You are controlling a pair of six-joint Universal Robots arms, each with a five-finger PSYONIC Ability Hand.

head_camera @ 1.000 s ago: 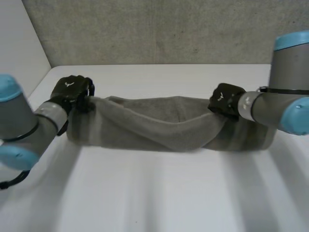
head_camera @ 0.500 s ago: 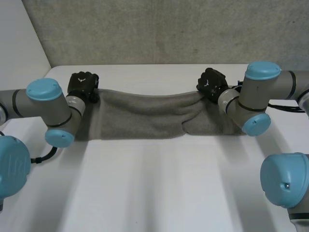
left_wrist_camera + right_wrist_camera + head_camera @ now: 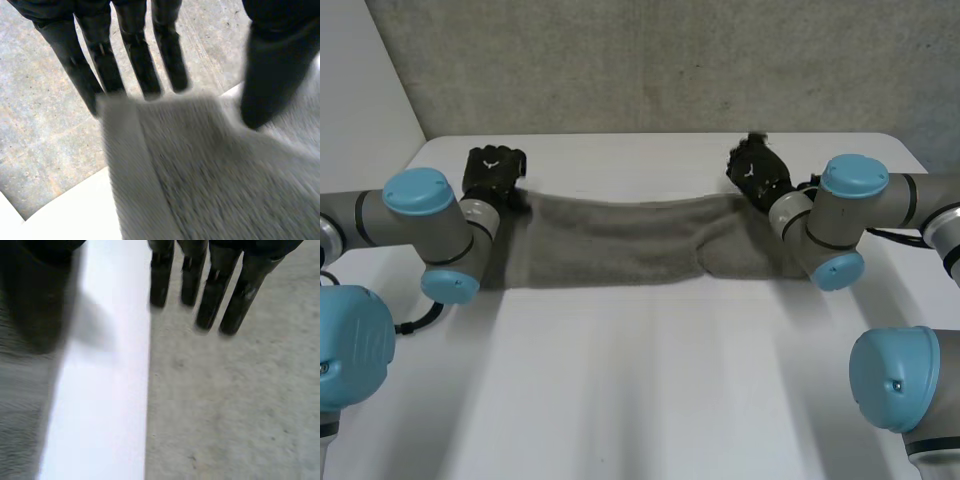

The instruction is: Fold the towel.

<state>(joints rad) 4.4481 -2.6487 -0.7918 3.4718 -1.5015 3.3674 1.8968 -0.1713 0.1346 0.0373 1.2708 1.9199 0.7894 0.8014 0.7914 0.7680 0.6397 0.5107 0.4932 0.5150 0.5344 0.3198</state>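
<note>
Head view: the towel [image 3: 620, 240] lies on the white table [image 3: 650, 400] as a long grey band stretched from side to side, toward the table's far edge. Near its right end one layer overlaps another along a curved edge. The left hand [image 3: 492, 172] sits at the towel's far left corner, and the right hand [image 3: 760, 170] sits at its far right corner. Both grey arms reach in over the towel's two ends.

In the left wrist view, the left hand's fingers [image 3: 100, 55] are straight and spread. Their tips meet the towel's hemmed corner, and the thumb [image 3: 270, 70] stands well apart over the cloth, so the grasp is released.

In the right wrist view, the right hand's fingers [image 3: 215, 290] are also straight and grasp nothing. They hang beyond the table's far edge, away from the towel, while the thumb [image 3: 40, 300] is above the towel's edge.
</note>
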